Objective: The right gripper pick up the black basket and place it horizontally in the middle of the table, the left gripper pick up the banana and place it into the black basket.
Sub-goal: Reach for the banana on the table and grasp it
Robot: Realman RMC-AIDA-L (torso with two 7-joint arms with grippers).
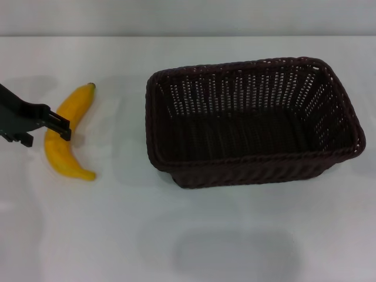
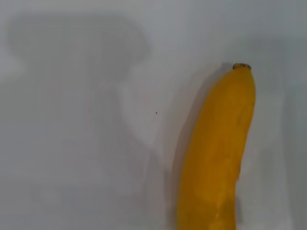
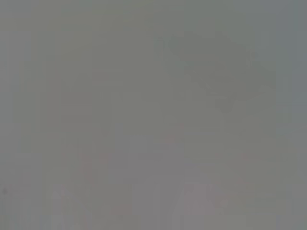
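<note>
1. Bare white tabletop filled the front of the head view, and the table (image 1: pixel 235 247) carried only a faint soft shadow there.
2. Farther back, the black basket (image 1: pixel 252 120) sat upright on the table, right of centre, with its long side running across the view and its open top facing up. Nothing lay inside it.
3. To the basket's left, well apart from it, the banana (image 1: pixel 66 132) lay flat on the table. Its dark stem tip pointed away from the robot, and its curve bowed toward the robot's left.
4. From the left edge of the head view, the left gripper (image 1: pixel 60 126) reached in and met the banana near its middle.
5. Black fingertips (image 1: pixel 64 134) overlapped the fruit's left side, but the jaws were apart, not closed on the banana.
6. Seen from the left wrist, the banana (image 2: pixel 218 153) lay close below the camera on the white surface, with one dark-tipped end at the far side.
7. Only a flat grey blur showed in the right wrist view, and the right gripper appeared in no picture.
</note>
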